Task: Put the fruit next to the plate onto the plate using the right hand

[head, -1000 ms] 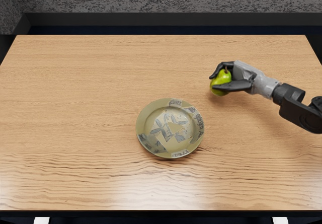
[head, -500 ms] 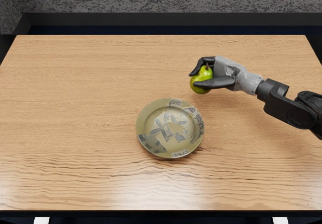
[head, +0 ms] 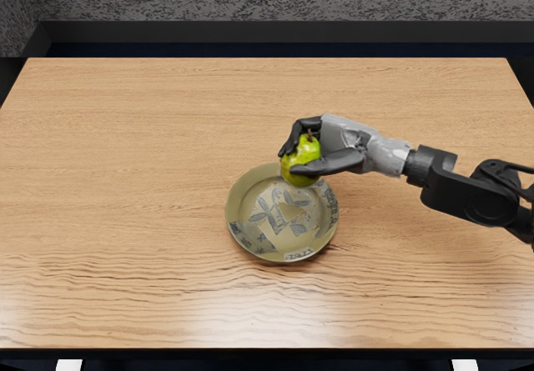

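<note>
A green pear is held in my right hand, whose fingers are curled around it from above and from the right. The arm reaches in from the right edge of the head view. Pear and hand hang over the far rim of the olive plate with a grey-blue pattern, which lies near the table's middle. I cannot tell whether the pear touches the plate. The left hand does not show.
The wooden table runs across the whole view, with a dark wall and ledge behind its far edge. Bare wood surrounds the plate on all sides.
My right hand has carried the pear leftward and slightly toward the near edge, from the bare table right of the plate to above the plate's far rim.
</note>
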Motion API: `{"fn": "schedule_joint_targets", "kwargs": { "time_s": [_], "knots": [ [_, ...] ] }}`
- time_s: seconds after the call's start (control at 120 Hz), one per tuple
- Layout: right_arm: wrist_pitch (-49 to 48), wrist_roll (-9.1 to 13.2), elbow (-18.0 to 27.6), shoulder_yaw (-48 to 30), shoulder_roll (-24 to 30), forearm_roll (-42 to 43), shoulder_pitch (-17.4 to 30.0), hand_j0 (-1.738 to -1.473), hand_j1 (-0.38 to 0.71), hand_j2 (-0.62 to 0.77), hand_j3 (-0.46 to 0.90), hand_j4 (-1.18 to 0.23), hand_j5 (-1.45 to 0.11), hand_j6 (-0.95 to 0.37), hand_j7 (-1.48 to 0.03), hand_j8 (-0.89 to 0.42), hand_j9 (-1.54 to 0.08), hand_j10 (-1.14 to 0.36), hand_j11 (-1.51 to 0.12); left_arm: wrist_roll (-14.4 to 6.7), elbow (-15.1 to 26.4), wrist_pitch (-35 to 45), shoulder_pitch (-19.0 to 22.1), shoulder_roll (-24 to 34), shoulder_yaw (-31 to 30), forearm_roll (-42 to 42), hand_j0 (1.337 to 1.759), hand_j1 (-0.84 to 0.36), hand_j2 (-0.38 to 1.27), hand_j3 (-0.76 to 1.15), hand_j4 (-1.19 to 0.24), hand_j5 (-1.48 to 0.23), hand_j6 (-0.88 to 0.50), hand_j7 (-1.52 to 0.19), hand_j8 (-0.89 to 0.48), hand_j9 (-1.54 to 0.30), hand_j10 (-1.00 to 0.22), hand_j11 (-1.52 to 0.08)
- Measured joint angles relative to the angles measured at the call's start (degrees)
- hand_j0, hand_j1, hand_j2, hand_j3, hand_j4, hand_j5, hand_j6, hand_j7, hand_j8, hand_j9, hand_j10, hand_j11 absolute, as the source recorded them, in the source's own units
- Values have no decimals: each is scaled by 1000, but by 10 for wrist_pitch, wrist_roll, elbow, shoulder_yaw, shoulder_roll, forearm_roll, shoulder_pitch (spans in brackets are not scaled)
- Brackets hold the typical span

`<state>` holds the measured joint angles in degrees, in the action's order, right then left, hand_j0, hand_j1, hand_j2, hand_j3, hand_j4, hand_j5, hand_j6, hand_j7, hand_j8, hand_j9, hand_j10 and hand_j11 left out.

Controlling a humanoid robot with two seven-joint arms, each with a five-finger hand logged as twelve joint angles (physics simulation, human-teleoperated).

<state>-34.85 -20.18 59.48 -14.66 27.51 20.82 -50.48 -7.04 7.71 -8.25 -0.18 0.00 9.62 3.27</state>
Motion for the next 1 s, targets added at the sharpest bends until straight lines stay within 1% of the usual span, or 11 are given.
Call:
{"fn": "schedule_joint_targets", "kwargs": {
  "time_s": [0.083, 0.192, 0.483, 0.6, 0.65, 0.783, 1.0],
  "knots": [
    [0, 14, 6, 2, -13, 8, 4, -1638, 297, -100, 0, -765, -1102, -641, -1039, -299, -1106, -213, -1103, 0, 0, 0, 0, 0, 0, 0, 1658, 349, -1, 1, -1, -1, -1, -1, -1, -1, -1, 0],
    [0, 21, 8, 4, -26, 27, 12, -1637, 295, -101, 0, -766, -1101, -642, -1039, -301, -1107, -215, -1103, 0, 0, 0, 0, 0, 0, 0, 1658, 349, -1, 1, -1, 0, -1, -1, -1, -1, -1, 0],
    [-1, 25, 8, 4, -56, 69, 34, -1637, 299, -97, 0, -763, -1098, -637, -1036, -297, -1106, -216, -1099, 0, 0, 0, 0, 0, 0, 0, 1658, 348, -1, 1, -1, -1, -1, -1, -1, -1, -1, -1],
    [-1, 25, 8, 4, -58, 71, 37, -1638, 313, -58, 0, -750, -1086, -634, -1021, -293, -1094, -212, -1084, 0, 0, 0, 0, 0, 0, 0, 1658, 348, -1, 0, -1, -1, -1, -1, -1, -1, -1, -1],
    [-1, 26, 8, 3, -58, 69, 37, -1639, 300, -71, 0, -722, -1043, -631, -982, -311, -1054, -225, -1043, 0, 0, 0, 0, 0, 0, 0, 1658, 348, 0, 0, -1, -1, -1, -1, -1, -1, -1, -1],
    [-1, 31, 7, -2, -57, 63, 38, -1647, 246, -91, 0, -611, -848, -563, -816, -423, -856, -317, -853, 0, 0, 0, 0, 0, 0, 0, 1658, 348, 0, 0, -1, -1, -1, -1, -1, -1, -1, -1],
    [-1, 34, 6, -5, -54, 56, 38, -1654, 170, -83, 0, -474, -634, -457, -623, -409, -636, -366, -636, 0, 0, 0, 0, 0, 0, 0, 1658, 348, 0, 0, -1, -1, -1, -1, -1, -1, -1, -1]
  ]
}}
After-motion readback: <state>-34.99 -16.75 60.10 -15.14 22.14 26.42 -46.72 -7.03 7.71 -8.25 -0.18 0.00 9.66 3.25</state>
